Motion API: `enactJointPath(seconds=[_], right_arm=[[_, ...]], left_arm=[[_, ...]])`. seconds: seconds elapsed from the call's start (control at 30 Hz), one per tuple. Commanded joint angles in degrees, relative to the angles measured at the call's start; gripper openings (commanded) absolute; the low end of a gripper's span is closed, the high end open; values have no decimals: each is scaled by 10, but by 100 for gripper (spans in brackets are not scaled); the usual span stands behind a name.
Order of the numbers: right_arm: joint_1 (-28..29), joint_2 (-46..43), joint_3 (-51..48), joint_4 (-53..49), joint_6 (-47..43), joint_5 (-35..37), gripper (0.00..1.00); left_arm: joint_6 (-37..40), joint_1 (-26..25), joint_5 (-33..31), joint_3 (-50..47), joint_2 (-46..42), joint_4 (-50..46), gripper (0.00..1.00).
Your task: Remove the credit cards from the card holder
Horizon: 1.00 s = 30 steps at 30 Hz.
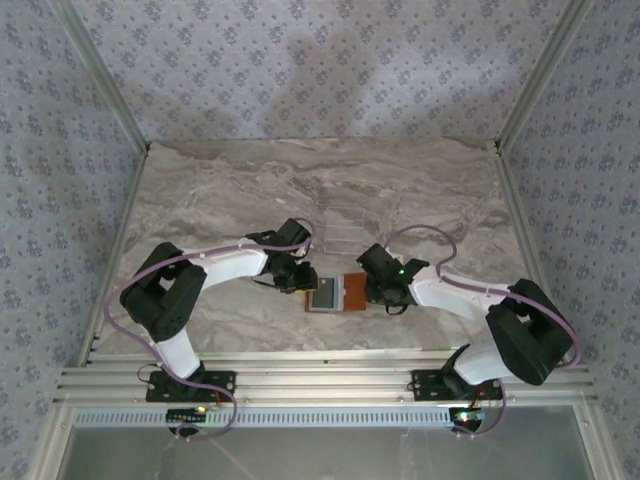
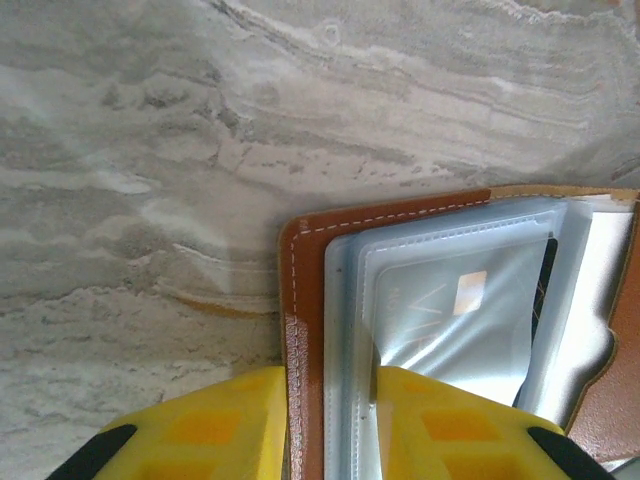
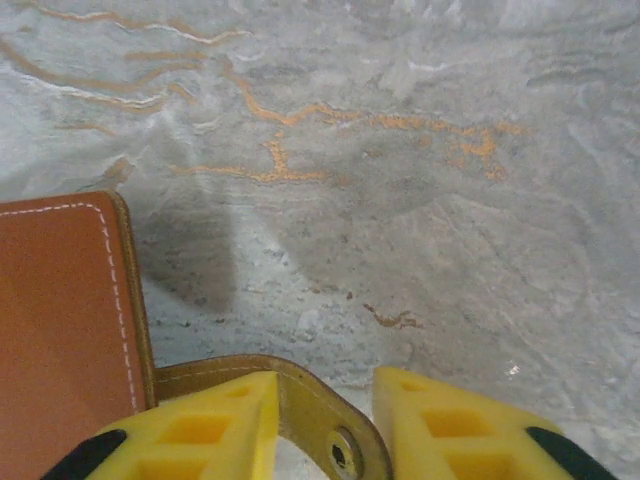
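The tan holder [image 1: 352,292] lies open between the grippers (pale card [image 2: 440,320] in clear sleeves). Left gripper [image 2: 330,400] straddles its stitched edge, grip unclear; right gripper [image 3: 325,400] gapes around the snap tab [image 3: 332,442].

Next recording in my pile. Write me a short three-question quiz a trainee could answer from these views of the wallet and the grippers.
1. True or false: the orange-brown leather card holder lies folded shut on the grey marble-patterned table.
2. What sits between the fingers of the right gripper?
A. the holder's leather snap tab
B. a dark grey card
C. a clear tray
3. In a few words: where is the pale silvery credit card with the chip?

Key
1. False: it lies open, with the lining up.
2. A
3. Inside a clear plastic sleeve of the holder, not yet pulled out.
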Motion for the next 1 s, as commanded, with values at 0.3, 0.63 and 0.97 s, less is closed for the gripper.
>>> enactJointPath(seconds=[0.3,0.63,0.97], right_arm=[[30,-49,129,-171,-2,55,43],[67,-40,182,-103,-1,-30,43],[70,37,159,19,4,-166,38]], left_arm=[[-3,-4,-13,-1,-19,-31,28],[0,-4,-13,0,-19,-34,28],[1,-4,-13,-3,-16,-34,28]])
